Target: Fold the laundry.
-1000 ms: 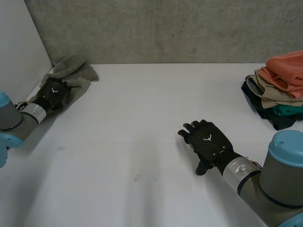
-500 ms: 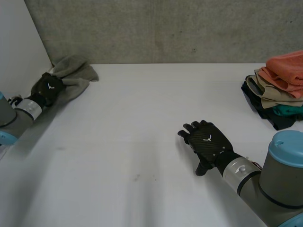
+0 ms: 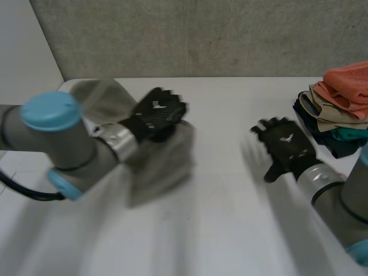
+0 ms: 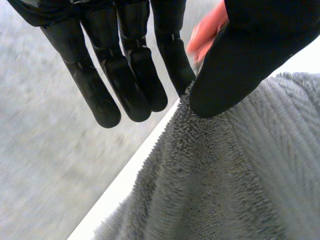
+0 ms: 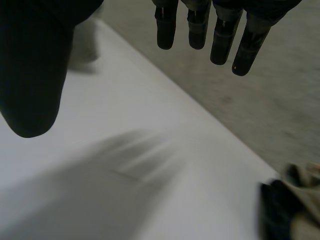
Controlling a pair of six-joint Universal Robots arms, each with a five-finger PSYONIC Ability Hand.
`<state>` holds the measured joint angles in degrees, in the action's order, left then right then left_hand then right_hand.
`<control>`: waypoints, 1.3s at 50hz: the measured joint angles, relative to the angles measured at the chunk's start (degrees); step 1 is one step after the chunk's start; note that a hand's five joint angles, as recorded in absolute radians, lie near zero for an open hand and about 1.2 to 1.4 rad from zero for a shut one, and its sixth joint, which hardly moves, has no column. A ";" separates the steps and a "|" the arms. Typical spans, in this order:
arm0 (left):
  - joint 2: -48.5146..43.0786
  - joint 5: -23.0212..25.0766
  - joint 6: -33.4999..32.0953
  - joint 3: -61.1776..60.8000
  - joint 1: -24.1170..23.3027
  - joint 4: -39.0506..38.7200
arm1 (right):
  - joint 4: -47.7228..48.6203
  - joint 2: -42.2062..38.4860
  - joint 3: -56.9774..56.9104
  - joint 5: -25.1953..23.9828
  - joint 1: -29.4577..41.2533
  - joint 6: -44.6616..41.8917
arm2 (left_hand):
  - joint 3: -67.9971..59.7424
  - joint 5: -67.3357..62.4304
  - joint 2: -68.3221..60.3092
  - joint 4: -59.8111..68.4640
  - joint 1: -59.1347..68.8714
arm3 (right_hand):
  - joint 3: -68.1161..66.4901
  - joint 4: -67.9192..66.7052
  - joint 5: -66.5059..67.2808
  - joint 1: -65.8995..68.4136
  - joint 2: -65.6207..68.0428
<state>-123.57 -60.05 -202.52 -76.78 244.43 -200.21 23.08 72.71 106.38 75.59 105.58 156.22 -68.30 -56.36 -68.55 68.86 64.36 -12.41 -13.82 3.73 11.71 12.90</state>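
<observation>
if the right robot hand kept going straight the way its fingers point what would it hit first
Nothing close: the right robot hand points across bare table toward the concrete wall; the folded laundry stack sits aside. Depth unclear.

**Colour and pattern reference: table, hands, laundry**

Towel [image 3: 164,164]: plain mid-grey, with a fine looped pile running in faint ribbed lines in the left wrist view. Left hand [image 3: 160,112] and right hand [image 3: 286,145]: matt black, each with a small white mark on its back. Left arm [image 3: 34,135]: grey, with a light-blue cap and a silver wrist band. Table [image 3: 230,236]: white, with a few faint dark specks. Wall [image 3: 201,34]: mottled grey, concrete-like. Folded stack [image 3: 333,112], top to bottom: salmon-orange, beige-tan, teal and near-black, all plain with no visible print.
</observation>
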 measured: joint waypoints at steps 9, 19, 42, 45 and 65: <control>-8.59 -15.86 12.62 14.76 -16.89 -3.30 | -0.31 0.96 -2.90 4.64 -6.46 4.32 | 8.41 6.93 9.60 -8.79 -6.59 | 0.00 0.00 0.00 0.00 0.00; -13.01 -20.82 15.43 20.48 -19.86 -3.97 | -0.74 1.57 -3.70 4.80 -9.23 5.56 | 55.78 53.65 56.51 -56.87 -53.27 | 0.00 0.00 0.00 0.00 0.00; -4.81 -8.42 -2.71 5.18 16.28 5.41 | -26.86 3.20 -7.68 -1.54 2.49 5.53 | 48.94 46.53 49.01 -49.21 -44.63 | 0.00 0.00 0.00 0.00 0.00; -8.99 -4.98 -7.38 8.66 18.73 7.60 | -23.79 0.94 -7.85 -0.17 6.47 5.80 | 47.96 45.53 48.07 -48.32 -44.01 | 0.00 0.00 0.00 0.00 0.00; -23.46 -0.77 -11.93 21.63 19.30 9.42 | -11.98 -15.65 -15.63 10.99 14.49 5.41 | 40.67 38.37 41.05 -41.00 -36.68 | -45.32 -44.02 42.56 36.70 45.37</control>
<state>-147.04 -60.82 -214.46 -55.15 263.73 -190.79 11.09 57.06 90.75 86.58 120.07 161.62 -27.63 -17.99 -27.50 27.86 27.69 -57.73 -57.84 46.29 48.42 58.28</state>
